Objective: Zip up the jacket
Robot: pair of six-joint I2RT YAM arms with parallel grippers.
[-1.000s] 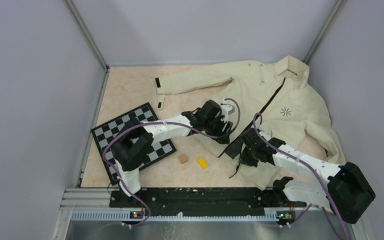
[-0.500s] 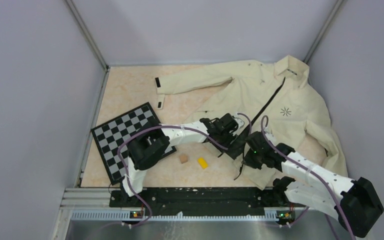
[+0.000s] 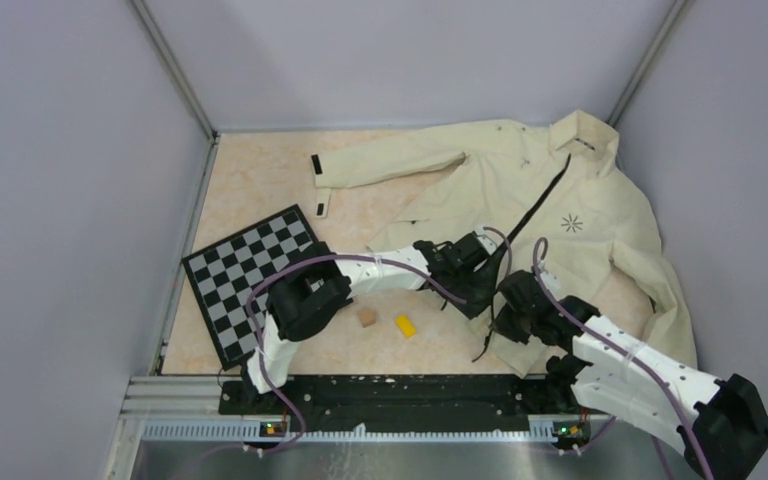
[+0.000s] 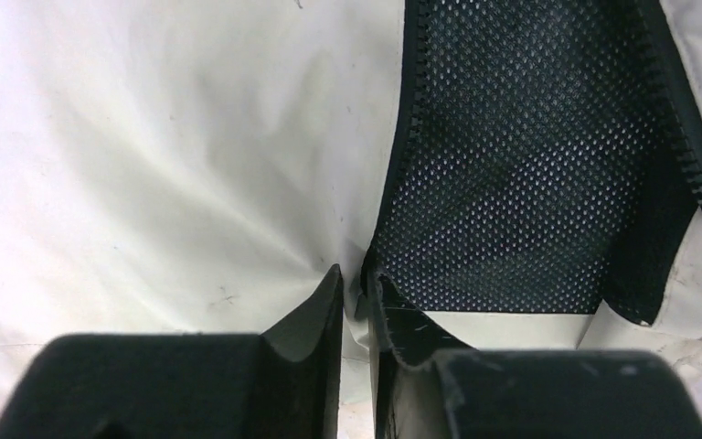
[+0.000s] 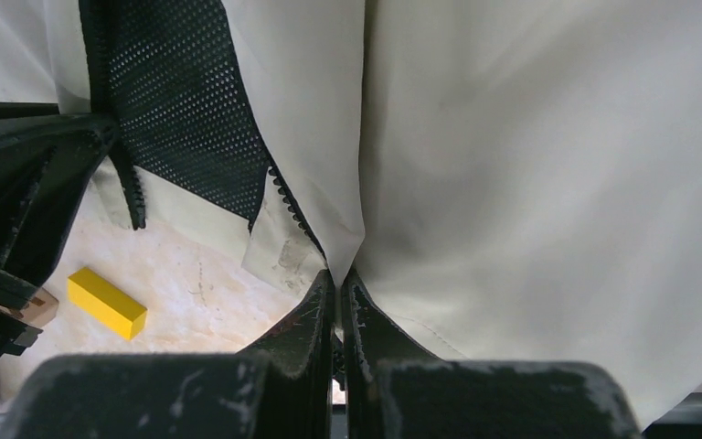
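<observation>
The left claw (image 4: 355,293) stands narrow, its fingertips pinching the hem edge of the jacket (image 3: 600,190) right beside the dark zipper (image 4: 403,137) on that front panel. The black mesh lining (image 4: 521,155) shows in the open gap next to it. The right claw (image 5: 338,293) is closed tight on a fold of cream cloth at the other front panel, just beside that panel's zipper teeth. Seen from above, both claws meet close together at the jacket's lower hem. The garment lies spread over the right and far part of the worktop (image 3: 260,190), collar toward the far right corner, front unzipped. Near the left arm lie a yellow block (image 3: 405,325), a small brown block (image 3: 366,317) and a checkerboard (image 3: 245,270).
</observation>
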